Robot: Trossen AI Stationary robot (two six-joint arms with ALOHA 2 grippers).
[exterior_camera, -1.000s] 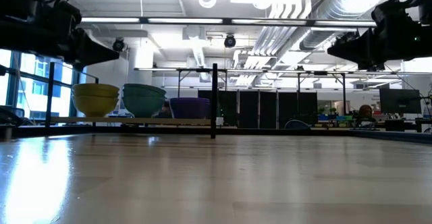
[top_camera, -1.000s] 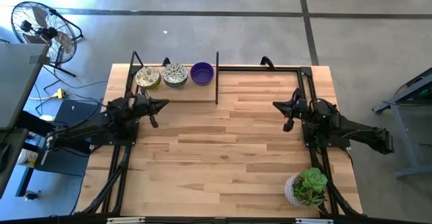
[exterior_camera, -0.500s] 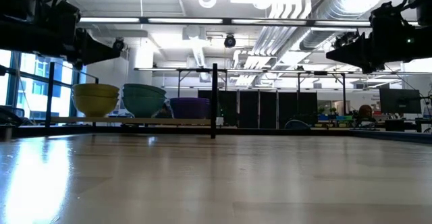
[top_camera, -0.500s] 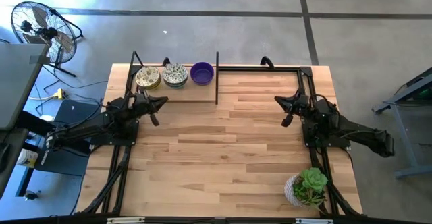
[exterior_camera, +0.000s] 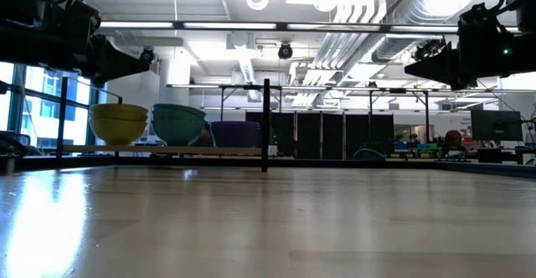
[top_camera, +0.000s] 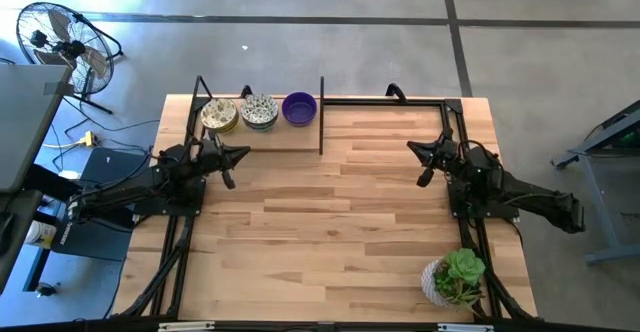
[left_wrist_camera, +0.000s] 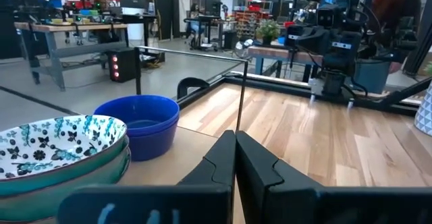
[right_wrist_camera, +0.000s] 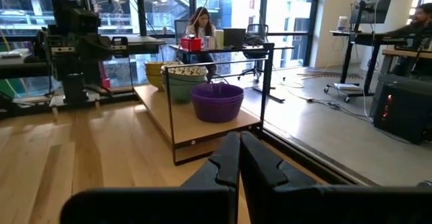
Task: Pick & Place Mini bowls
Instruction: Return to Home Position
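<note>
**A:** If you read the table (top_camera: pixel 330 212) from left to right, what comes first?

**B:** The left gripper (left_wrist_camera: pixel 235 142), raised near the table's left edge, its jaws pressed together on nothing. Just beyond it stands the shelf (top_camera: pixel 290 142), carrying three nested stacks in a row: the yellow bowls (top_camera: pixel 219 117), then the speckled bowls (top_camera: pixel 260 112), then the purple bowls (top_camera: pixel 299 108), beside the upright post (top_camera: pixel 321 117).

**A:** And further right?

**B:** The right gripper (right_wrist_camera: pixel 239 142), well apart from the shelf, is likewise closed and empty. The plant (top_camera: pixel 455 277) sits at the near right corner.

**A:** How would those bowls handle?

**B:** I'd judge them light, rigid and glossy, so slippery and perhaps easy to chip. Pinch the top bowl's rim with one finger inside and one outside. Then lift straight up so the bowls beneath don't drag along. To my eye, the sorting looks finished.
</note>
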